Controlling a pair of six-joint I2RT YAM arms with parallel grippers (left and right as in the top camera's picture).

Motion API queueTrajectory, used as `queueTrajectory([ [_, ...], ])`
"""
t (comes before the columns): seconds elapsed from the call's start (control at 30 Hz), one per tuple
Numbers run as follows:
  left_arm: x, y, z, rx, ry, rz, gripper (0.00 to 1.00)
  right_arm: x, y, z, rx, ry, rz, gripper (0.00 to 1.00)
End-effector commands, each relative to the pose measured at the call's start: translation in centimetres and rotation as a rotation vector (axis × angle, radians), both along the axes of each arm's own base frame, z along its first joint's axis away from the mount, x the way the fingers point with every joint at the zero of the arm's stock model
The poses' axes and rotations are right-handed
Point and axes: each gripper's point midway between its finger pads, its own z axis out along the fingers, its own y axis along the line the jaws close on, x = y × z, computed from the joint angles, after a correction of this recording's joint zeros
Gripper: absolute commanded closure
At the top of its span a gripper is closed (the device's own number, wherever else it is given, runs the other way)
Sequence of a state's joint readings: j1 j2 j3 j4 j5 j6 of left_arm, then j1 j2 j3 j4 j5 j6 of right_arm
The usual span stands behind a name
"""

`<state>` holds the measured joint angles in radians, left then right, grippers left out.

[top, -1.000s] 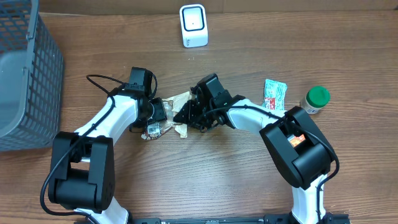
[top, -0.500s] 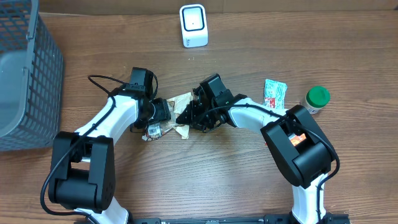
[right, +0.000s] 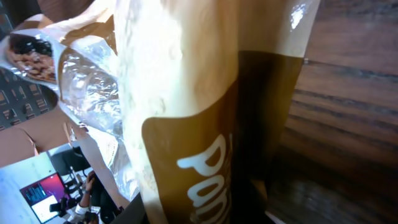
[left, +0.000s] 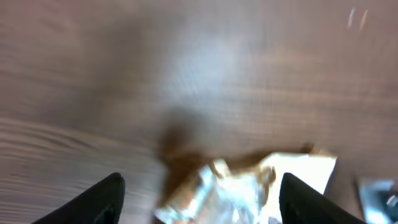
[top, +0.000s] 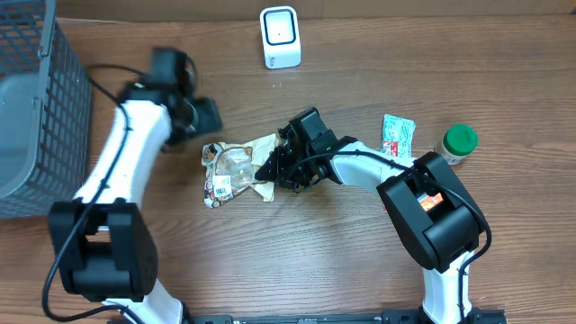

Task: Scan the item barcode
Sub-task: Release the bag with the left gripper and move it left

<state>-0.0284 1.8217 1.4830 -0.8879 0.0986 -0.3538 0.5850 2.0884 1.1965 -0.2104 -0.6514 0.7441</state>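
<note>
As I look down on the brown wooden table [top: 306,261], I count two arms, one crumpled brown-and-clear plastic snack packet [top: 236,167], one small white box-shaped scanner [top: 280,37], one grey plastic lattice basket [top: 54,108], one green-and-white sachet [top: 397,137] and one small jar with a green lid [top: 457,144]. The snack packet lies near the middle of the table. The right gripper [top: 273,168] is closed on its 3 o'clock end. That arm's wrist camera is filled by the wrapper, so the fingers hardly show there. The left gripper [top: 205,115] hangs at 10 o'clock from the packet, apart from it, its fingers spread wide with nothing between them. Its wrist view is blurred and gives only two dark fingertips [left: 109,193] and part of the packet. The print on the wrapper is large and starts with 'Pan'. The basket is cut off at the 9 o'clock edge. The scanner stands at 12 o'clock, well apart from the packet, with bare wood between. The sachet and jar sit at 2 o'clock, near the right arm.
</note>
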Motion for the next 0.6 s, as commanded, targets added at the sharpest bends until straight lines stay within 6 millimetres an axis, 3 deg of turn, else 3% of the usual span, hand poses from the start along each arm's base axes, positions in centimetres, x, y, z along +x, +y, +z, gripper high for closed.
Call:
queueTrajectory([
  [0.0,0.7,3.2,1.5,0.055,-0.028,0.028,0.27,-0.2,0.1,-0.3,-0.015,-0.015,0.015,0.96],
  [0.03,0.6,4.1,1.4,0.070,-0.021,0.048,0.18,-0.2,0.1,-0.3,-0.015,-0.014,0.015,0.96],
  [0.07,0.4,4.9,1.1,0.087,-0.011,0.067,0.00,-0.2,0.1,-0.2,-0.015,-0.014,0.015,0.96],
  [0.33,-2.0,10.2,-0.5,0.248,0.075,0.177,0.00,-0.4,-0.1,-0.4,-0.022,-0.004,0.015,0.96],
  [0.57,-2.1,10.6,-0.6,0.255,0.078,0.185,0.00,0.1,-0.4,-0.4,-0.034,-0.055,0.035,0.96],
])
